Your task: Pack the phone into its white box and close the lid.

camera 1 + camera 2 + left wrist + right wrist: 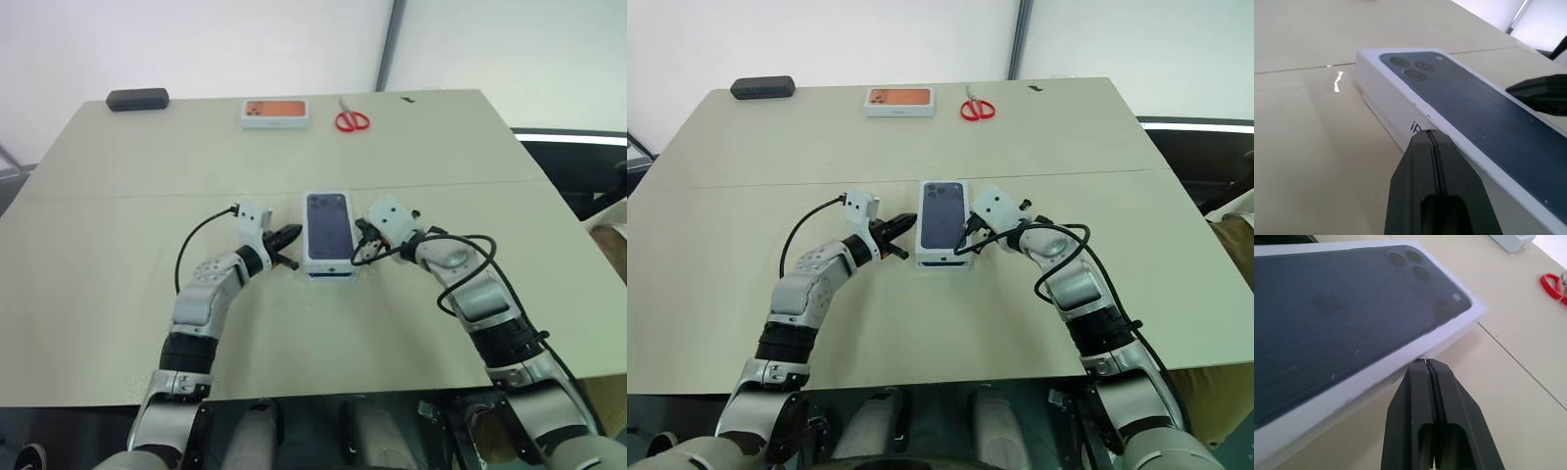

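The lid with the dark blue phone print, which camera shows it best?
The right wrist view: the lid spreads across it, printed lenses and side edge clear. The left wrist view gives a slanted look along one side. Both eye views show it whole but small, between the shut fingers.

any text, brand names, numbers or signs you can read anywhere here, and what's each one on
"iP": only these first letters can be read, in grey on the side wall of the white rectangular cardboard lid printed with a dark blue phone; the left end effector covers the rest.
White box printed with an orange phone, far side of the beige table: any print too small to read.
Red-handled scissors and black oblong case: no text visible.
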